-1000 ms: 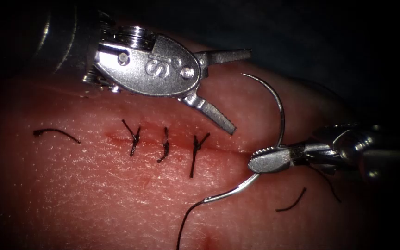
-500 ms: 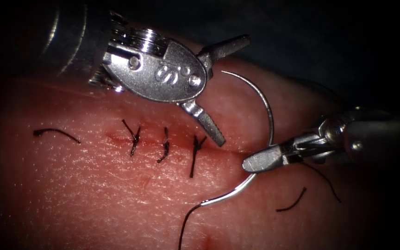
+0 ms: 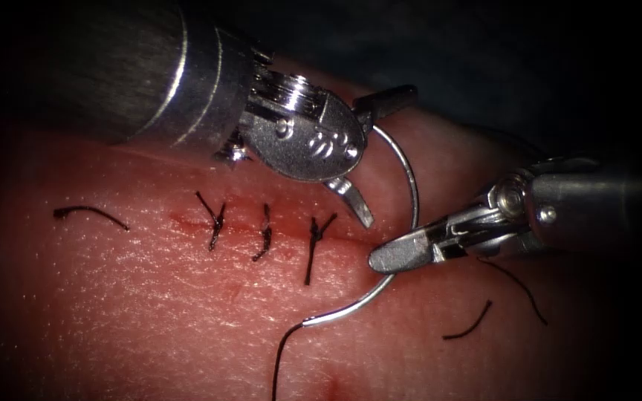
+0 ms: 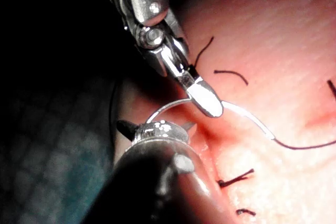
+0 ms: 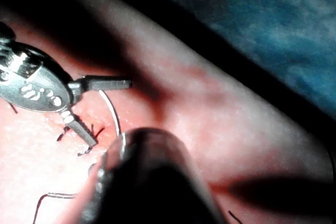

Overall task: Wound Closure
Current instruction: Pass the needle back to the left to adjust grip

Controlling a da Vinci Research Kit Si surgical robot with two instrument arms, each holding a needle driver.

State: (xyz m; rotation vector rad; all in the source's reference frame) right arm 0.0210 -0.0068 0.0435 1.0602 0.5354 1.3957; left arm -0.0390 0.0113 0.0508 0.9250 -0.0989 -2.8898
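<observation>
Since the earlier frames the left tool (image 3: 362, 156) had advanced toward the curved needle (image 3: 412, 194), its open jaws now straddling the needle's pointed end, and the right tool (image 3: 395, 254) had carried the needle leftward, closer to the cut (image 3: 276, 236). Jaws of the right tool were clamped on the needle about mid-curve, just right of the cut's right end; in the left wrist view this tool (image 4: 206, 99) showed gripping the needle (image 4: 247, 116) above the tissue (image 4: 278, 24). None of the needle's arc looked buried in the tissue (image 3: 150, 312), though its contact with the surface could not be judged. Its swaged end lay below the cut, with the thread (image 3: 282, 360) trailing down from it. Three tied stitches (image 3: 265, 234) crossed the cut, left of the needle. One cut end of thread (image 3: 91, 214) lay well left of the cut, another short piece (image 3: 468, 322) below the right tool. From the right wrist view the left tool (image 5: 79, 106) showed its jaws spread around the needle (image 5: 111, 111)
</observation>
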